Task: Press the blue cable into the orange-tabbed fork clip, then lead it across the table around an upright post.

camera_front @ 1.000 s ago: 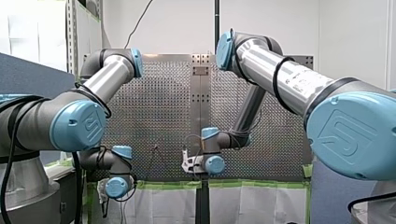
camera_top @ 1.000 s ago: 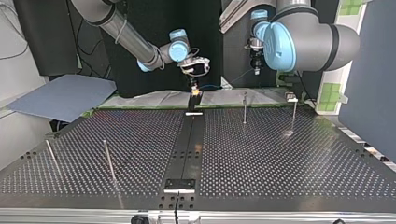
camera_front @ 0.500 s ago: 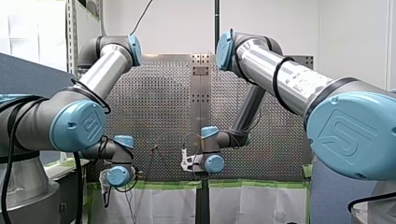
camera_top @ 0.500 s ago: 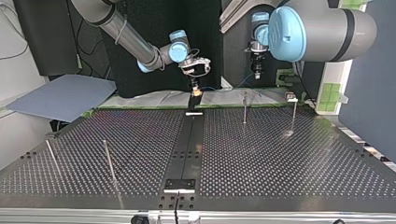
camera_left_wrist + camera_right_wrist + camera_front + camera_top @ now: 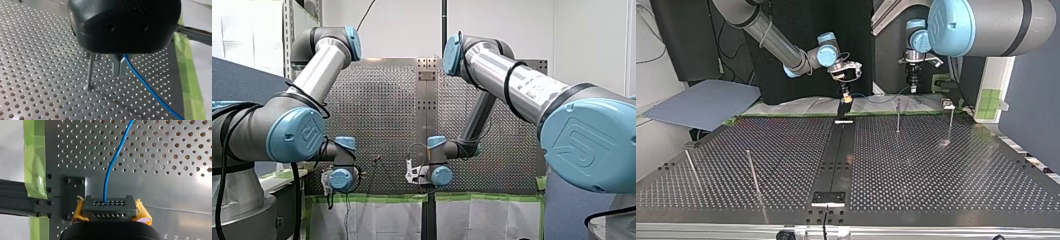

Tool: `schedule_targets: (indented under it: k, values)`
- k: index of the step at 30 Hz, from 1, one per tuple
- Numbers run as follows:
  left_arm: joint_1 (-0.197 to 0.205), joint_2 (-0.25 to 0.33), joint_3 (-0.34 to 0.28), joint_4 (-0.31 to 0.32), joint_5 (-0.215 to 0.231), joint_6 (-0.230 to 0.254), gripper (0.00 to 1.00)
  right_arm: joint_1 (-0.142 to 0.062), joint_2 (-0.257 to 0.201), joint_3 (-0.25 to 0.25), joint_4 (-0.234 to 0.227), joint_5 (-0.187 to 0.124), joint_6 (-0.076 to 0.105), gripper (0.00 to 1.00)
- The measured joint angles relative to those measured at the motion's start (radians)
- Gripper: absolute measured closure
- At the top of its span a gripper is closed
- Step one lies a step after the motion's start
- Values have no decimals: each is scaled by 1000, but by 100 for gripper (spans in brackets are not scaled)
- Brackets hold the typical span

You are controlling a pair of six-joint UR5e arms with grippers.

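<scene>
The blue cable (image 5: 881, 93) hangs between my two grippers along the table's far edge in the top view. My right gripper (image 5: 846, 94) holds one end; in its wrist view the cable (image 5: 110, 167) runs into the grey finger block (image 5: 110, 206) between yellow pads. The black rail's end lies right under it, and orange shows on the gripper's fingers. My left gripper (image 5: 119, 68) has its metal fingers shut on the cable (image 5: 145, 85), just beside an upright post (image 5: 89, 72). In the top view my left gripper (image 5: 912, 84) hovers behind that post (image 5: 897, 116).
A second post (image 5: 951, 122) stands at the top view's right, and two more posts (image 5: 752, 172) lean at its left. A black rail (image 5: 836, 160) runs down the perforated table's middle. Green tape (image 5: 35, 157) lines the table's edge.
My left arm has risen and lifted its gripper. The right arm has stayed still over the black rail's end.
</scene>
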Motion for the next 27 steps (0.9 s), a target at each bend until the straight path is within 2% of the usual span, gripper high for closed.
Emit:
schedule_targets:
  k: [11,19,27]
  values:
    - [11,-1,22,-2,-30,-17,100,-10,2,-1,-2,-4,2,100]
    - [13,-2,67,-46,-11,-20,100,-17,3,-2,-3,-5,5,100]
    - [17,-2,89,-61,9,-23,100,-19,3,-3,-1,-5,3,100]
